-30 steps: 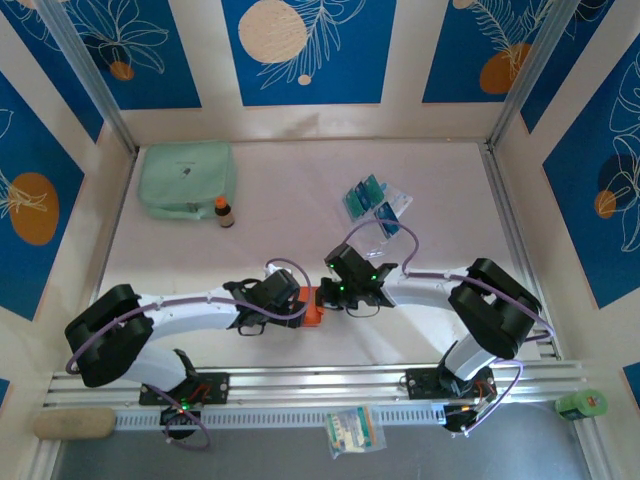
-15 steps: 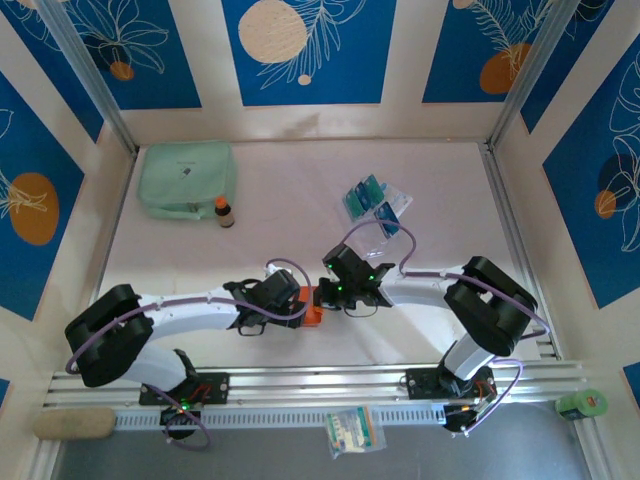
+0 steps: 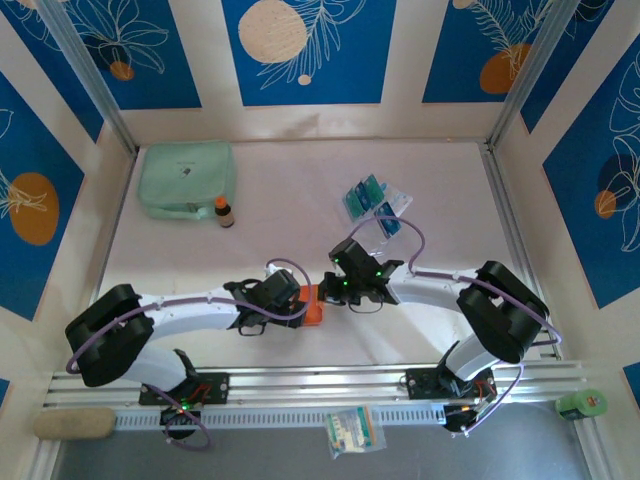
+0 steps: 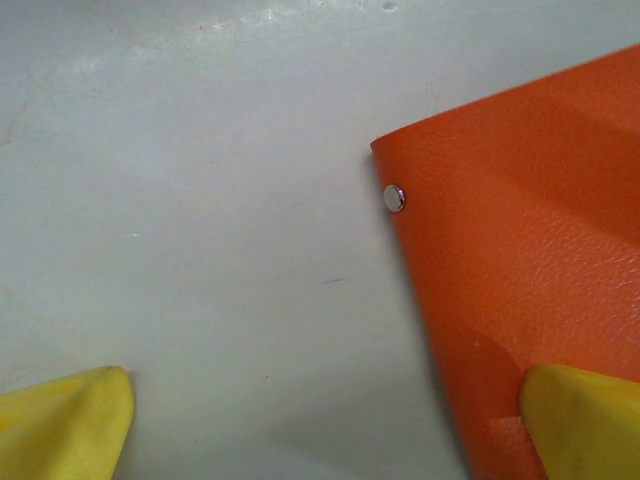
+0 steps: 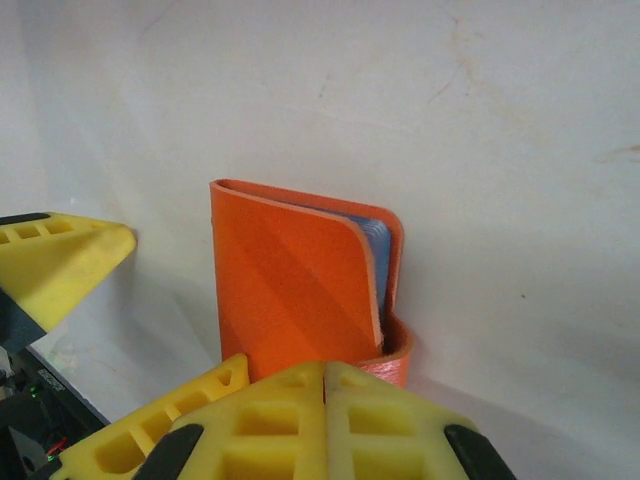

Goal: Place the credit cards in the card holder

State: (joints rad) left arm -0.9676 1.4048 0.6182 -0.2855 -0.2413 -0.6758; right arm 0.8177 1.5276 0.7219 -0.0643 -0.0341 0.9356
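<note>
Though still clenched, right tool [image 5: 325,372] rightward.

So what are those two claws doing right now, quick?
Left gripper: open, one fingertip over the card holder corner.
Right gripper: shut, nothing between its fingers.

a lab test cell: aluminium rails [image 3: 330,377], printed panel walls [image 3: 330,60].

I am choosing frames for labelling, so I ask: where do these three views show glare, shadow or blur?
Top external: even light, all sharp. Left wrist: pale glare on the table, a glint on the stud of the wallet, and the yellow fingertips are blurred. Right wrist: the wallet is fairly sharp with a shadow at its right, and the near fingers are soft.
</note>
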